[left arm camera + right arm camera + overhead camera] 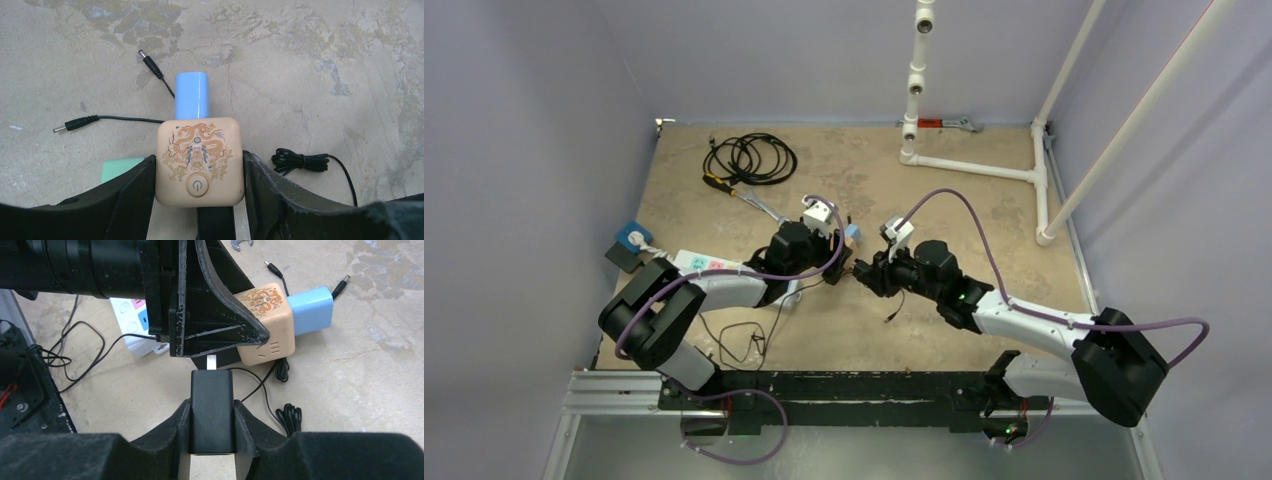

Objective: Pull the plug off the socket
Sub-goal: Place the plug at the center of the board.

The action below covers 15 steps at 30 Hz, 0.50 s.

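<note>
My left gripper is shut on a beige cube socket with a dragon print and a power button. It holds the socket by its two sides. A light blue plug sticks out of the socket's far face. My right gripper is shut on a black plug at the socket's near face. A silver prong shows at the black plug's tip, bare between the plug and the socket. The two grippers meet at mid-table in the top view.
A white power strip lies under the left arm, with thin black leads around it. A bundled lead and two barrel jacks lie by the socket. A coiled cable, a screwdriver and a PVC pipe frame are further back.
</note>
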{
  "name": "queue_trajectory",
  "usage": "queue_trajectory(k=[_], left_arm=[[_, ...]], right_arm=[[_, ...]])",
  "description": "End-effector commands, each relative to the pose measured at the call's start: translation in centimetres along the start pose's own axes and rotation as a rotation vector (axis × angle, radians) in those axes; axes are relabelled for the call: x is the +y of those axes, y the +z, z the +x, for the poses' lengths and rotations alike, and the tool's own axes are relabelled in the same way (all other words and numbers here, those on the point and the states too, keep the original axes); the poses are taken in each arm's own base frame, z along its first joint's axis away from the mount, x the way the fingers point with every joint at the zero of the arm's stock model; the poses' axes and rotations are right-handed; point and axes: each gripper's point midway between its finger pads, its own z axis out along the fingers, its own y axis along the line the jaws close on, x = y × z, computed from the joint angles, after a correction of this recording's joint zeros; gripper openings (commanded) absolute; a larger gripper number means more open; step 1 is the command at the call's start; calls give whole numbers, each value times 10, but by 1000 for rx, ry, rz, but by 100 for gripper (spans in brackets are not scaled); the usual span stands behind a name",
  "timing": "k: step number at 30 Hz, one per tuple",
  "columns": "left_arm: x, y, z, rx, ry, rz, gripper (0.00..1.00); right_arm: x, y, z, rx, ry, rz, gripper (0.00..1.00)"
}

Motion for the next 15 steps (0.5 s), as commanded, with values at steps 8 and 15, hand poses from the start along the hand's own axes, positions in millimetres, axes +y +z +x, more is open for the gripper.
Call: queue_trajectory(k=[8, 15], left_arm=[[26, -9, 29, 100, 12, -108, 0], [28, -11, 27, 95, 15, -119, 0]], right_arm=[[14, 3, -22, -49, 49, -66, 0], [9, 3, -20, -35, 55, -82, 0]])
